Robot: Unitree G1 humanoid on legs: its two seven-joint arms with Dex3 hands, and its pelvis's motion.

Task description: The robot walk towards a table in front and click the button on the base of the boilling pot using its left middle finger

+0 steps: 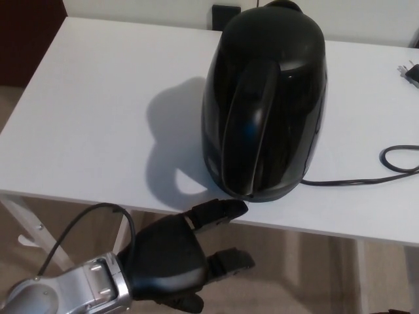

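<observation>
- Black kettle (265,101) stands upright on the white table (98,98), near the front edge, handle (247,127) facing the robot.
- Hard, glossy plastic shell; likely slippery, rigid. Weight unknown, fill not visible.
- Cord (366,175) trails right from the base; a tug could shift the pot.
- Button sits low at the base, below the handle; now hidden by a fingertip.
- Left hand (173,252) empty, fingers spread; upper finger (219,210) reaches the table edge at the base.
- Press calls for a light, straight push, no grip needed.
- Right hand not visible.
</observation>
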